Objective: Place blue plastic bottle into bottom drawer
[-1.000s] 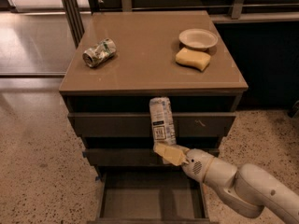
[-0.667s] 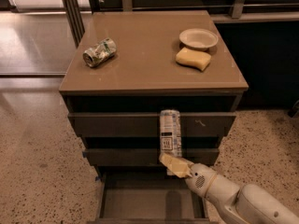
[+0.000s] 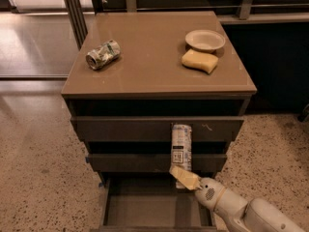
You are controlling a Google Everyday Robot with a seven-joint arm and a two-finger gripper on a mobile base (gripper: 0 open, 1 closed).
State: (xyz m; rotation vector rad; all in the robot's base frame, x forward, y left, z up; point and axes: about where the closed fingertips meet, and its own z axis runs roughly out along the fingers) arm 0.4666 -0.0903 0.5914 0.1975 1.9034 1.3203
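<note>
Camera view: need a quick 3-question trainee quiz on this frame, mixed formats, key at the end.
1. True or false: the blue plastic bottle already lies inside the bottom drawer.
2. Multiple choice: where is the gripper?
A) inside the top drawer
B) over the open bottom drawer, gripping the bottle's lower end
C) resting on the floor
3. Fill in: on the cabinet top, the crushed can lies at the left; at the right, next to the small dish, lies the ___.

Key
1. False: it stands upright in the gripper, outside the drawer.
2. B
3. sponge
</note>
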